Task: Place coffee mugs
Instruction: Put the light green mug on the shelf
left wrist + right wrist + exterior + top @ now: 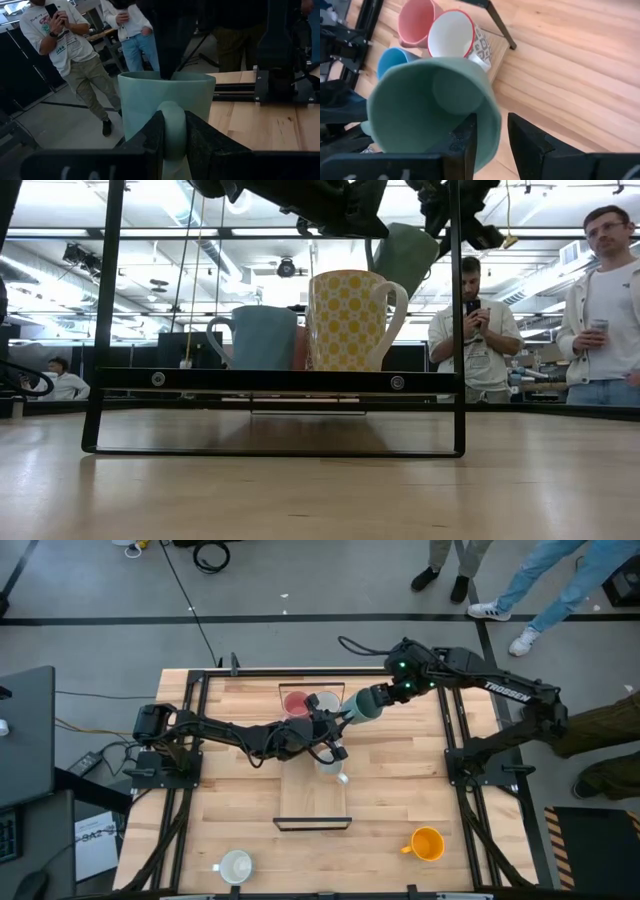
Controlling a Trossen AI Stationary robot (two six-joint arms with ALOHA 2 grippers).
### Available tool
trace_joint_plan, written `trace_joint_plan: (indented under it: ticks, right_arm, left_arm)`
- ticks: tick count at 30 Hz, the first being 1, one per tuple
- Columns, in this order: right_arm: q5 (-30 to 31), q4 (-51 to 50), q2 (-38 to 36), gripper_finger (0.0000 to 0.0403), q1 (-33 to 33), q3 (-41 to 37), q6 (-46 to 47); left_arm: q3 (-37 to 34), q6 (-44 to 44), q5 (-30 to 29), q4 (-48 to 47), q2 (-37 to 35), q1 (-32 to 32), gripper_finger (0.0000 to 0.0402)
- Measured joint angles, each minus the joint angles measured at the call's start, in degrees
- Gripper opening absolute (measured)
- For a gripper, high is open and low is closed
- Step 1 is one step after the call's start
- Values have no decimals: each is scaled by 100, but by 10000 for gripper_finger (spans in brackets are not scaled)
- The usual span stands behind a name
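A teal green mug (365,705) hangs tilted in the air over the far end of a black-framed wooden rack (313,823); it also shows in the low view (405,255). My left gripper (172,135) is shut on its handle. My right gripper (492,135) is open, with one finger inside the mug and one outside its wall. A pink mug (415,20), a red-rimmed patterned mug (452,32), a blue mug (395,60) and a yellow-dotted mug (350,320) stand on the rack. An orange mug (427,843) and a white mug (236,865) stand near the table's front edge. My left gripper pinches the teal mug's handle (172,112) between its two fingers, coming level from the table's left side. The mug is lifted clear of the rack. My right gripper has one finger (465,137) inside the mug by the rim. A strip of table shows between the outer finger (530,145) and the wall. Whether the inner finger touches, I cannot tell.
The rack's black posts and rail (275,380) stand around the mugs. Bare wood lies to the right of the rack and in the table's middle. Several people (475,330) stand beyond the far edge.
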Motion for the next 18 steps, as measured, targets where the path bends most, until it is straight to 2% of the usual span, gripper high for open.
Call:
trace_joint_plan:
  ticks: [11, 18]
  right_arm:
    - [-3, -34, -333, 115, -113, 0, -373]
    - [6, -65, -335, 114, -113, 0, -507]
  left_arm:
    - [0, -2, -251, 7, 0, -51, 59]
    - [-4, 31, -611, 4, -150, -251, 59]
